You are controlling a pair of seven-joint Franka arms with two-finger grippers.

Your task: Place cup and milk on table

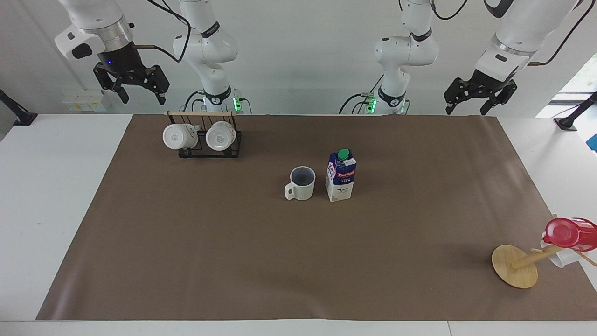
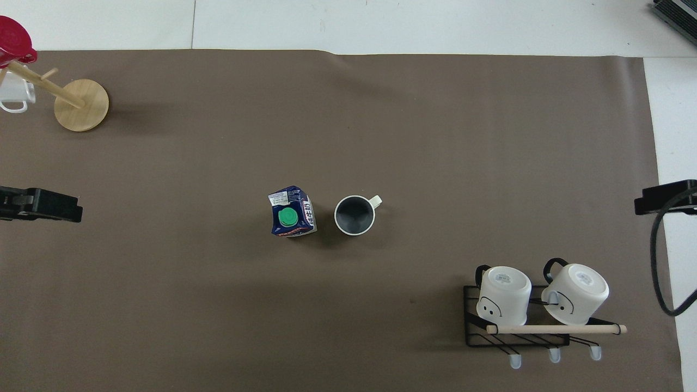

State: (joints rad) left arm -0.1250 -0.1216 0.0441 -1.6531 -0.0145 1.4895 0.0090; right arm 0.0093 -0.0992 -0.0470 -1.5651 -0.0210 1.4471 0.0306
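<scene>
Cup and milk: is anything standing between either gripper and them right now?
Nothing visible does. The cup and milk stand mid-mat, bare mat around them. The left gripper and right gripper hang raised over the left and right sides of the mat.

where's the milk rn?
The milk stands upright near the middle of the mat, right beside the cup, on the side toward the left arm's end of the table. Neither hand is near it.
</scene>
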